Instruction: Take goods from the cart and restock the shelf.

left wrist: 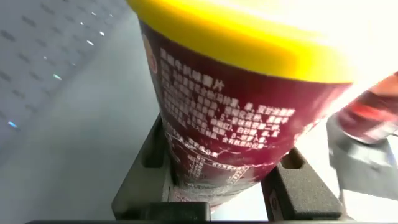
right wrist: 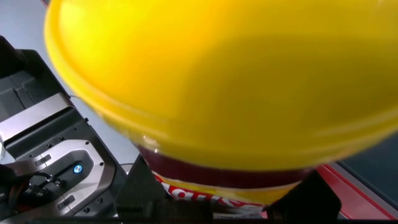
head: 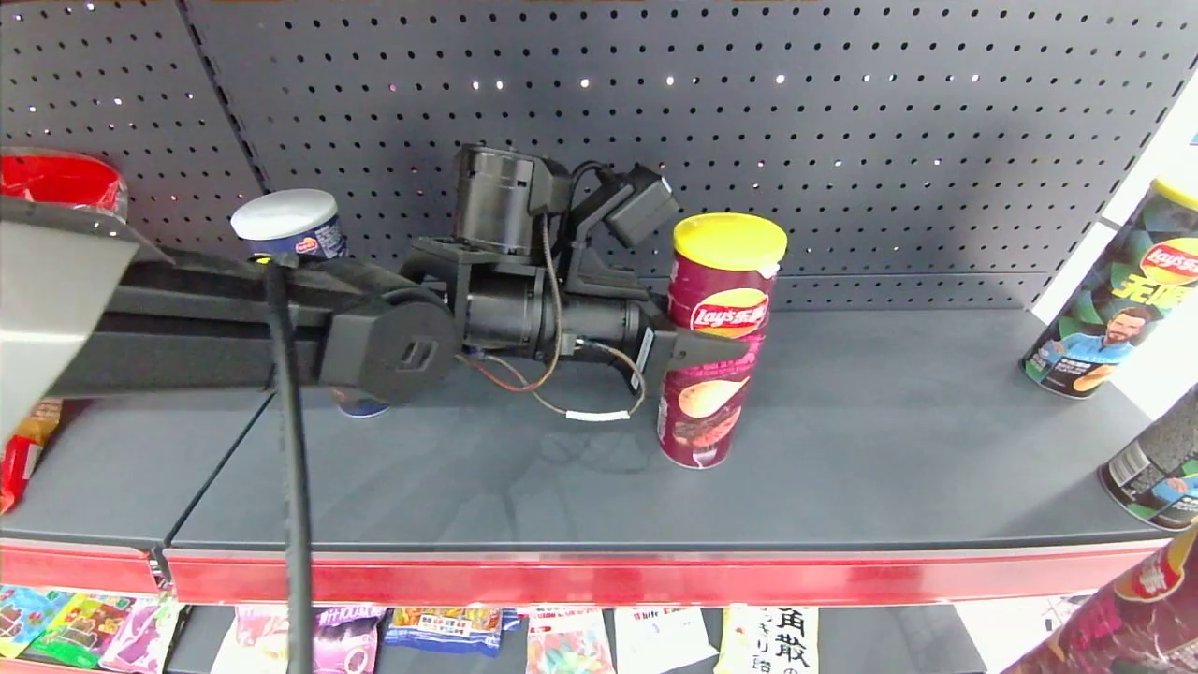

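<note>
Shelf (head: 842, 449): grey board, red front lip. Maroon can (head: 716, 337), yellow lid, upright at mid-shelf, base apparently down on the board. Left gripper (head: 721, 348) clamped round its middle, one finger either side. Step judged: placing, nearly done. Next calls for drawing the can forward to the front lip before opening, no tipping. Second maroon can (right wrist: 217, 93) gripped in right gripper (right wrist: 224, 199), near the shelf's front lip.

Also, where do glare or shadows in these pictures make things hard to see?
Head view: light shines through the pegboard holes, and the left claw, shut on the maroon can, throws a faint shadow on the shelf. Left wrist view: white glare washes out the area beside that can. Right wrist view: the yellow lid of the second can has only a soft sheen.
</note>
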Robot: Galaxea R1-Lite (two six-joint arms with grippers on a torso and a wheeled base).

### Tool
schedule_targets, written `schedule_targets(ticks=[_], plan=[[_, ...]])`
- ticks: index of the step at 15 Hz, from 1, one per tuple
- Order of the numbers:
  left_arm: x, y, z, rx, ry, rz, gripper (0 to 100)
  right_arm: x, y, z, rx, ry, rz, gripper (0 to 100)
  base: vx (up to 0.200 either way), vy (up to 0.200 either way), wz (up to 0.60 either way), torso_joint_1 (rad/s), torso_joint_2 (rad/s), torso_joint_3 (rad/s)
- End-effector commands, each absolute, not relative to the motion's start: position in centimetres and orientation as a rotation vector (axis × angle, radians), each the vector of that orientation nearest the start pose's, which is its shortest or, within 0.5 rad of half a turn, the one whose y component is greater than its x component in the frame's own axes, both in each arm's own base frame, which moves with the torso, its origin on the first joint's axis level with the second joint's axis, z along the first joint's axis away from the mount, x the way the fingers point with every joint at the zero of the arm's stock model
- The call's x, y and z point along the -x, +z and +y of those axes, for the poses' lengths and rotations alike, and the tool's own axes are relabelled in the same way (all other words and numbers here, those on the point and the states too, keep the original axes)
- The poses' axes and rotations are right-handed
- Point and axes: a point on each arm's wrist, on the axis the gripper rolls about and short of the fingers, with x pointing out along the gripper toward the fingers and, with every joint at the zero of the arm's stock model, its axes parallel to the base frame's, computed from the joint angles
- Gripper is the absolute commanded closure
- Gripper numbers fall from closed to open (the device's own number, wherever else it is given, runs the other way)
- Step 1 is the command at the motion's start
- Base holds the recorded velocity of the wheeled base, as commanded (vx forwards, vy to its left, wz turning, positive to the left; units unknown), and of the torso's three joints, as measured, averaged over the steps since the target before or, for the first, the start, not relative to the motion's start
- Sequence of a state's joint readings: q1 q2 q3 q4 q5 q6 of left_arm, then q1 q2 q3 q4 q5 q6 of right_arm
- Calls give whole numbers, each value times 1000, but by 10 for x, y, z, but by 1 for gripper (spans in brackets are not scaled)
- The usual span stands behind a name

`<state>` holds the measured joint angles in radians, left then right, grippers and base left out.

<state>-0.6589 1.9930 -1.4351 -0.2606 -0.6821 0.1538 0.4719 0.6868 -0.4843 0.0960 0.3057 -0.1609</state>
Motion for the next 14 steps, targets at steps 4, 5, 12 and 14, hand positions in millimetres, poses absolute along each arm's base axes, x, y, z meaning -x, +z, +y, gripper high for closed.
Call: schedule_targets(ticks=[4, 5, 12, 14], plan=[[-267, 222, -235, -127, -1376, 187, 100, -43, 199, 30, 177, 797, 244, 100, 0, 0, 0, 0, 0, 0], [-261, 217, -231, -124, -1377, 202, 100, -43, 199, 30, 177, 797, 244, 100, 0, 0, 0, 0, 0, 0], [-244, 213, -221, -125, -1390, 233, 100, -46, 199, 31, 178, 797, 255, 100, 0, 0, 0, 0, 0, 0], [-244, 209, -222, -126, -1391, 244, 100, -46, 199, 31, 178, 796, 255, 100, 0, 0, 0, 0, 0, 0]])
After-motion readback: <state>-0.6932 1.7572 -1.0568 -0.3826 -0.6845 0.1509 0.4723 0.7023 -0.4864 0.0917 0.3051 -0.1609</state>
